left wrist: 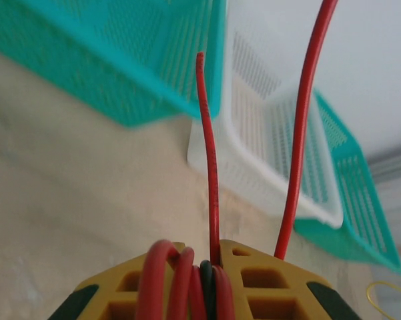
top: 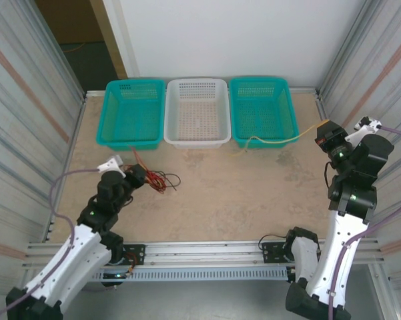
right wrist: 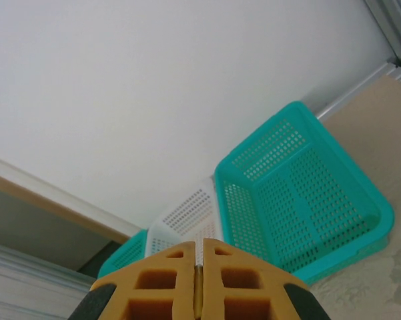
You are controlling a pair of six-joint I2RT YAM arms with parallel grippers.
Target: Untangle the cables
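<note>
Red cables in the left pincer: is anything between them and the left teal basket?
Nothing visible. The left pincer is shut on the red cables, and bare table lies between them and the left teal basket. The yellow cable runs farther right.

- From above and behind the arm bases, we look down and forward over the whole table (top: 220, 200). We see as far as the left teal basket (top: 133, 113), the white basket (top: 197, 113), the right teal basket (top: 262, 110) and the wall (top: 240, 33) behind them.
- On the left wrist we sit low and close to the table, looking out over the left gripper (left wrist: 210, 257) toward the baskets, near enough that they blur.
- On the right wrist we tilt upward over the right gripper (right wrist: 197, 252), mostly at the wall.
- All three views share the row of baskets.
</note>
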